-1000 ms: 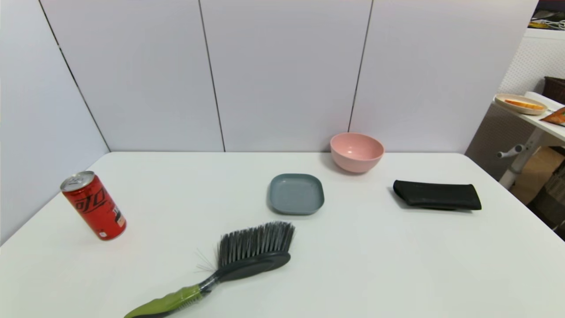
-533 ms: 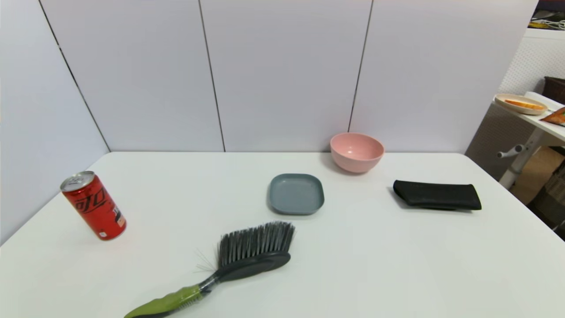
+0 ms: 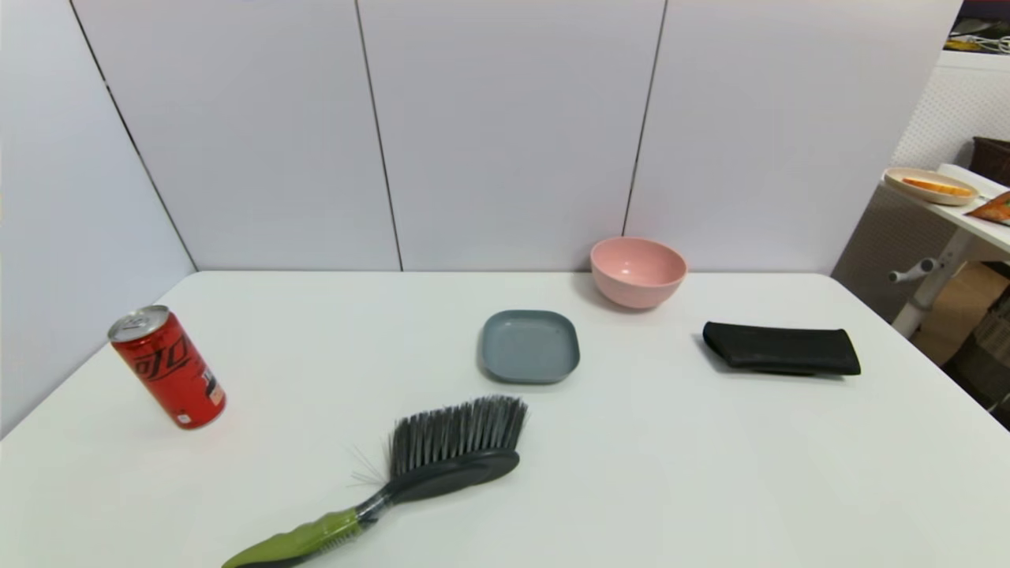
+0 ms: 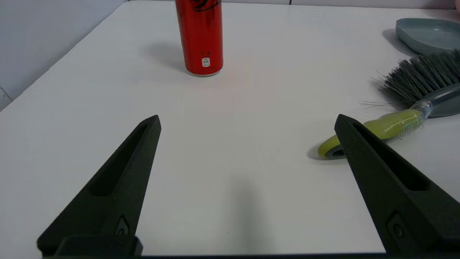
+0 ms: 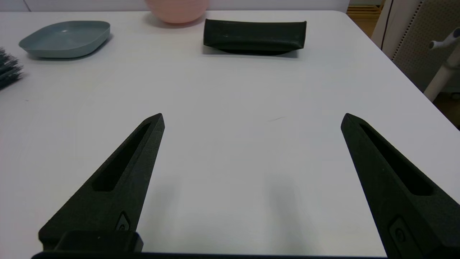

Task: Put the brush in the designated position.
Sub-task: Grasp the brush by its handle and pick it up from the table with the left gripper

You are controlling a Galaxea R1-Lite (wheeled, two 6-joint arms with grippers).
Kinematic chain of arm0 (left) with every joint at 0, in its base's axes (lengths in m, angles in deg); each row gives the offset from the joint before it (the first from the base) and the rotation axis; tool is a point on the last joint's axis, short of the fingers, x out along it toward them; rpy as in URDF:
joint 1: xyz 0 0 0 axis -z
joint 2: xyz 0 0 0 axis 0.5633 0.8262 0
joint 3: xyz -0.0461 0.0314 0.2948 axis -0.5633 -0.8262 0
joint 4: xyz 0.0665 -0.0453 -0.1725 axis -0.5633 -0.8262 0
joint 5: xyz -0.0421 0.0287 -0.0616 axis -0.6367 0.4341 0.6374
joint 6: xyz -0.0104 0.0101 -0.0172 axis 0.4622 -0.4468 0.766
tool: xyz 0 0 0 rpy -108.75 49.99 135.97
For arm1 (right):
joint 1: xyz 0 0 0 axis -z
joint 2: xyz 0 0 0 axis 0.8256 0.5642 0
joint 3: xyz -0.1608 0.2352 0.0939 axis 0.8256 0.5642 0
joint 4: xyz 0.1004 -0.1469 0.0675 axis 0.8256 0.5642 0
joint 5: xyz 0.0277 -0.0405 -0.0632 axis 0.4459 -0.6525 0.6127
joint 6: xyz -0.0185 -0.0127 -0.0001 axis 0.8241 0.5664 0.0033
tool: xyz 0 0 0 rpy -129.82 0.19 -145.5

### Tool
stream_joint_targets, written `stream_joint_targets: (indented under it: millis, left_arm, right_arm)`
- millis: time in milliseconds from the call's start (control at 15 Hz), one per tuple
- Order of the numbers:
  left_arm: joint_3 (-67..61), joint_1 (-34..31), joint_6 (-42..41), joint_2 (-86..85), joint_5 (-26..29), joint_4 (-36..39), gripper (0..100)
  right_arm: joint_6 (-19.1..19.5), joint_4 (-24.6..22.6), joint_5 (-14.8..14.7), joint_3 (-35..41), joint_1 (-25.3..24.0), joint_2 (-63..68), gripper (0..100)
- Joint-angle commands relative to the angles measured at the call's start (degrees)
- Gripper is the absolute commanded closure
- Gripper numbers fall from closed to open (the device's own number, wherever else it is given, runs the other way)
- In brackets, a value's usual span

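Note:
The brush (image 3: 430,469) lies flat on the white table near its front edge, dark grey bristles fanned toward the back and the lime-green handle (image 3: 304,538) pointing to the front left. Neither arm shows in the head view. My left gripper (image 4: 248,120) hovers open over bare table, and the brush handle (image 4: 384,127) lies just past one fingertip. My right gripper (image 5: 253,117) is open as well, over bare table, with only the bristle tips (image 5: 8,72) showing at the picture's edge.
A red soda can (image 3: 167,367) stands at the left. A grey-blue square plate (image 3: 530,345) sits behind the brush, a pink bowl (image 3: 637,270) by the back wall, a flat black pouch (image 3: 781,348) to the right. The table's right edge (image 5: 402,72) drops off beyond the pouch.

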Motion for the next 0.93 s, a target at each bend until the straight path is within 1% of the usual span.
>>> stream_joint_targets:
  millis: [67,133,267,400,533,667,800,933]
  left_arm:
    - [11.23,5.09,-11.79,30.28,1.05,13.33,0]
    - [13.78,7.72,-13.64,36.25,2.72,16.15,0]
    - [19.05,15.72,-15.57,46.19,6.86,17.29,0]
    - [20.99,23.02,-16.98,53.83,7.38,17.64,0]
    - [21.16,29.08,-17.51,59.98,7.56,19.75,0]
    - [21.6,31.1,-20.23,65.35,8.79,22.91,0]
    - [21.34,31.19,-21.02,69.92,12.66,25.81,0]
    - [21.16,31.19,-21.28,73.26,12.92,27.4,0]
  right_arm:
    - [0.01,0.0,0.01,0.09,0.03,0.09,0]
    - [0.01,0.0,0.01,0.09,-0.06,0.09,0]
    - [0.01,0.0,0.01,0.09,0.03,0.09,0]
    - [0.01,0.0,0.01,0.09,-0.06,0.09,0]
    - [0.01,0.0,0.01,0.09,-0.06,0.09,0]
    - [0.01,0.0,0.01,0.09,0.03,0.09,0]
    - [0.01,0.0,0.01,0.09,0.03,0.09,0]
    - [0.01,0.0,0.01,0.09,-0.06,0.09,0]
